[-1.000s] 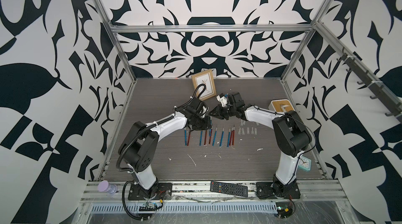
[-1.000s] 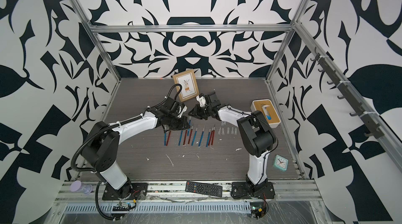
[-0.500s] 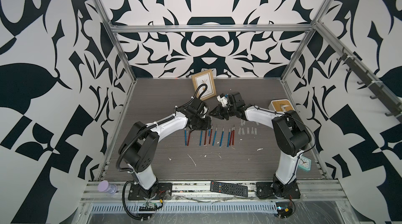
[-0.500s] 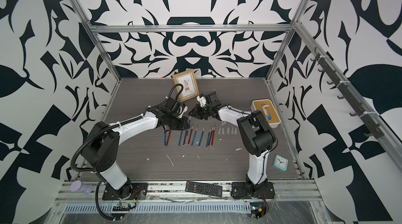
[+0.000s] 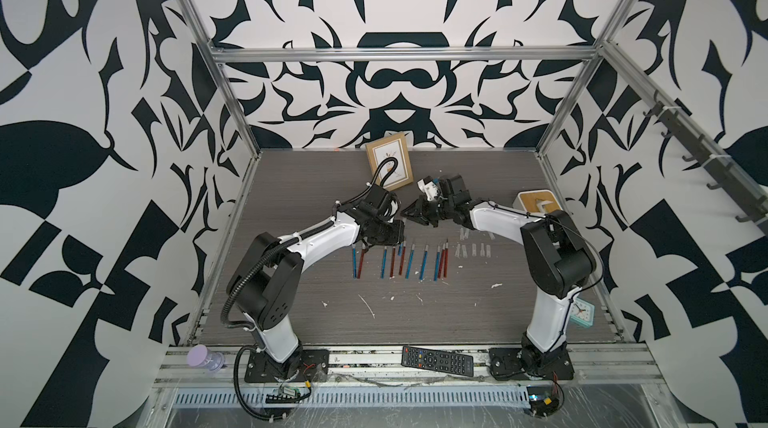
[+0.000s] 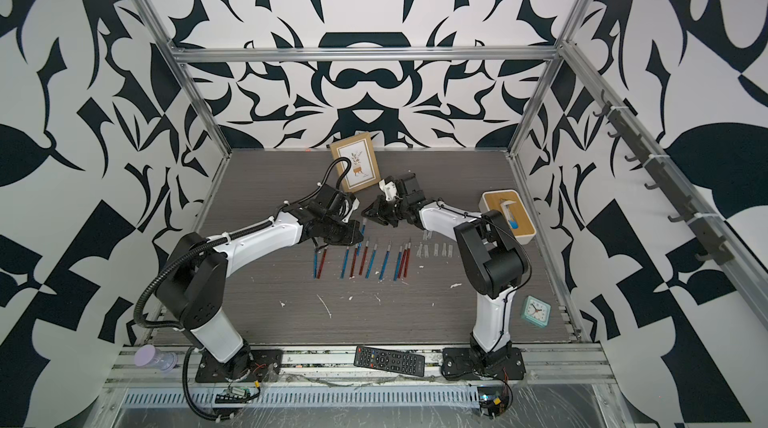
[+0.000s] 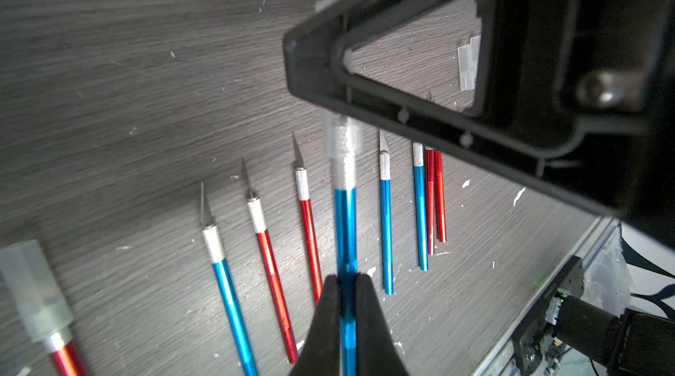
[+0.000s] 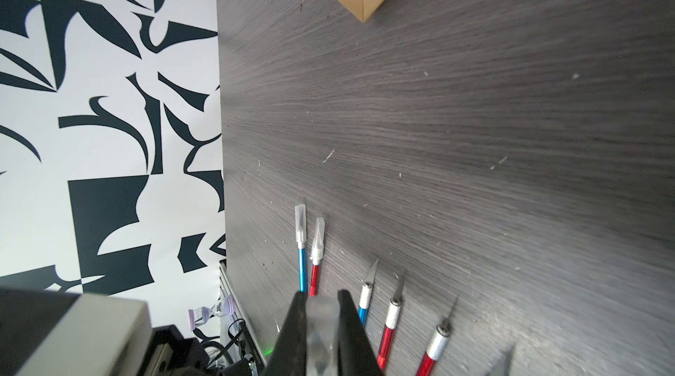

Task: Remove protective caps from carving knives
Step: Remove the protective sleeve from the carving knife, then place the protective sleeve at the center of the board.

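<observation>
Jaws of the left gripper (image 7: 345, 301) pinch a blue carving knife (image 7: 345, 224) by its handle, lifted over the row of knives (image 5: 409, 261) on the wooden table (image 5: 457, 322). The right gripper (image 8: 320, 314) squeezes its jaws on the protective cap (image 7: 341, 137), which sits over that knife's collar; loose caps (image 5: 473, 249) lie beside the row.

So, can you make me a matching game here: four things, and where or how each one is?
1 left gripper
2 right gripper
3 remote control
4 picture frame

A on the front rail
B shut on a protective cap
C far end of the table
D shut on a blue knife

Pairs: 1-D, 2-B, 3-A, 4-C
</observation>
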{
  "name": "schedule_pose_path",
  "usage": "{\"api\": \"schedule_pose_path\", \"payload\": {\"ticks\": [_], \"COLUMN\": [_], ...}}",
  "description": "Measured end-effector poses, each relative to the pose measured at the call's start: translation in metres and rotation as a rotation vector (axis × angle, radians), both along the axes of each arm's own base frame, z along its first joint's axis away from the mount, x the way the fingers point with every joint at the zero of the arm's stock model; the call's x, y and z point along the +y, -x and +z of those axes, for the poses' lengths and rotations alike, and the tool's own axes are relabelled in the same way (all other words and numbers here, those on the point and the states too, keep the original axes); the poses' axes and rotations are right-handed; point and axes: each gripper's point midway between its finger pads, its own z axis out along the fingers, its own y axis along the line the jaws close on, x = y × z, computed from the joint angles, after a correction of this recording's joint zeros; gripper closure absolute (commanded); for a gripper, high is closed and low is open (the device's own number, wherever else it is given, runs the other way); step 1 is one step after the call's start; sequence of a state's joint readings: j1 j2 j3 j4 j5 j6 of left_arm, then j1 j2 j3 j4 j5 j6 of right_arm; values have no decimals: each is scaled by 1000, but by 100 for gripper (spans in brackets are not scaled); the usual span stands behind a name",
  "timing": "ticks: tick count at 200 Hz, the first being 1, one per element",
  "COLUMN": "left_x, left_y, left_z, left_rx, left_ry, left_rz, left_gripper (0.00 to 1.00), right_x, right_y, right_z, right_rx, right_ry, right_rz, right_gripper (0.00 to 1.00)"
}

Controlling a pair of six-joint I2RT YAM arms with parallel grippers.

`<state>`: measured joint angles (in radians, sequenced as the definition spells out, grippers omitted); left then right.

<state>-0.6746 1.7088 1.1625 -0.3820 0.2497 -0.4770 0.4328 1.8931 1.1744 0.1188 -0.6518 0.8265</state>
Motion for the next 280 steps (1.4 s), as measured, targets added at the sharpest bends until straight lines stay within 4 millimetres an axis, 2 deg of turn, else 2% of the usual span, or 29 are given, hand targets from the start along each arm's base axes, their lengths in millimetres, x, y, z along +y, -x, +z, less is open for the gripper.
{"api": "schedule_pose_path", "payload": {"ticks": [25, 52, 107, 138, 178, 211, 250, 280], "left_x": [-1, -2, -1, 0, 0, 0, 0, 0], "left_y": [12, 17, 18, 18, 18, 19, 19, 19], "left_z": [-4, -5, -6, -7, -7, -7, -7, -8], "left_rx": [33, 49, 55, 57, 57, 57, 59, 61], "left_ry": [-16, -20, -23, -24, -25, -25, -26, -27], "left_rz": [-21, -30, -30, -30, -30, -30, -31, -31], "left_gripper": [100, 100, 100, 100, 100, 100, 100, 100], "right_x": [-17, -33, -51, -84, -158, -213, -229, -238], "right_y": [-23, -38, -40, -41, -38, -24, 3, 17], "right_z": [7, 9, 4, 8, 12, -2, -31, -45], "right_rx": [-55, -81, -72, -82, -83, -34, 53, 103], "right_ry": [-6, -6, 1, 22, 88, 206, 368, 481], "right_rz": [-82, -143, -184, -233, -339, -403, -361, -341], "right_gripper": [89, 89, 88, 87, 86, 86, 86, 86]}}
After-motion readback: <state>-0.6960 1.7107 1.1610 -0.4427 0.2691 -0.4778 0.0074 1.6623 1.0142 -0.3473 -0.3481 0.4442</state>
